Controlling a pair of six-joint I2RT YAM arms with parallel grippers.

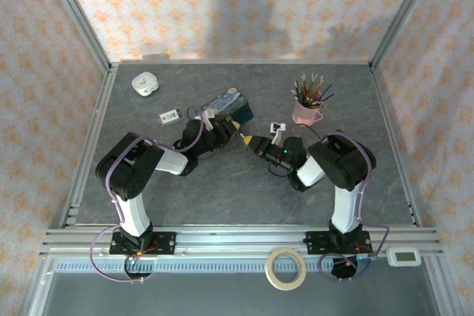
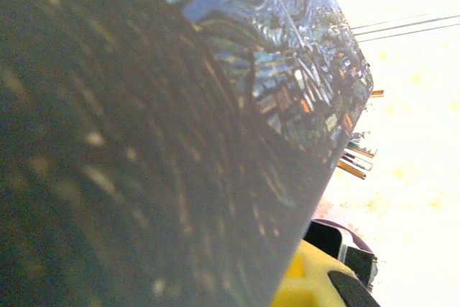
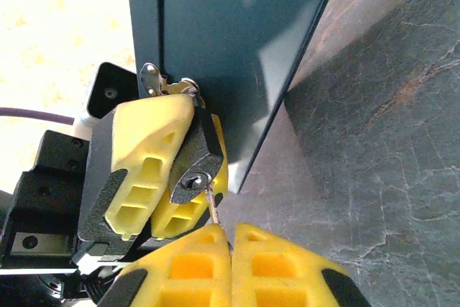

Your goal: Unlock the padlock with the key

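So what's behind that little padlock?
The dark side wall of the tin stands just behind the padlock. Yellow jaws clamp the padlock, hiding most of its body and whatever it hooks onto.

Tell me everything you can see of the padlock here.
The padlock is small, dark and metallic-looking, with a silvery shackle at the blue tin's edge. The left gripper clamps its body between yellow fingers. Its round silvery keyhole faces the right gripper, whose key tip is at it but not yet in.

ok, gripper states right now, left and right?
Left gripper: shut on the padlock.
Right gripper: shut on the key.
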